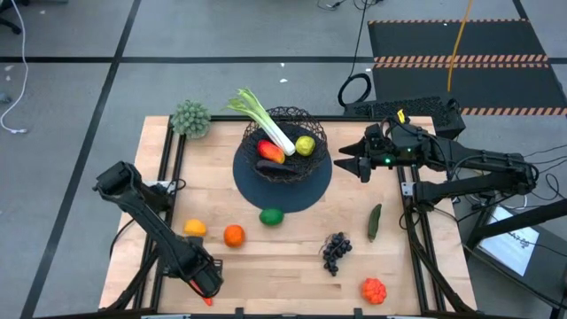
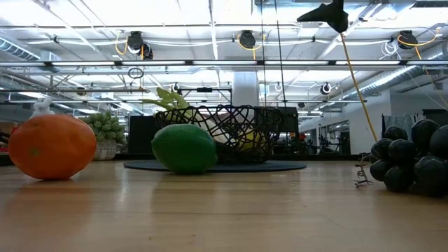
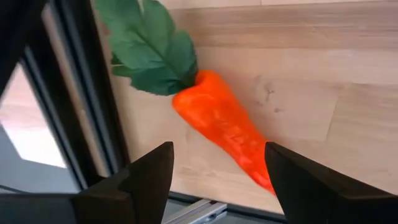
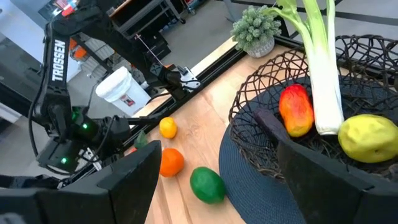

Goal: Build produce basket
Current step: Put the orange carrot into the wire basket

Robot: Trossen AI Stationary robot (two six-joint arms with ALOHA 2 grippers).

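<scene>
Four pieces lay in the wire basket (image 1: 285,142) from above: leek (image 1: 262,117), mango (image 1: 271,151), lemon (image 1: 305,145), eggplant; I judged six remained outside. Level with the table, a glossy lime (image 2: 184,148) sat near. My left gripper (image 3: 214,177) moved spread above the matte carrot (image 3: 225,126). My right gripper (image 4: 214,186) hovered spread beside the basket.

Basket (image 1: 285,133): black wire mesh, on a dark round mat (image 1: 301,190). Inside: green-white leek (image 1: 266,120), red-yellow mango (image 1: 270,151), yellow lemon (image 1: 305,145), dark eggplant. On the light wood bench (image 1: 283,266): orange carrot (image 3: 227,127) with green leaves, green lime (image 1: 271,215), orange (image 1: 233,235), dark grapes (image 1: 336,252), green cucumber (image 1: 375,221).
</scene>
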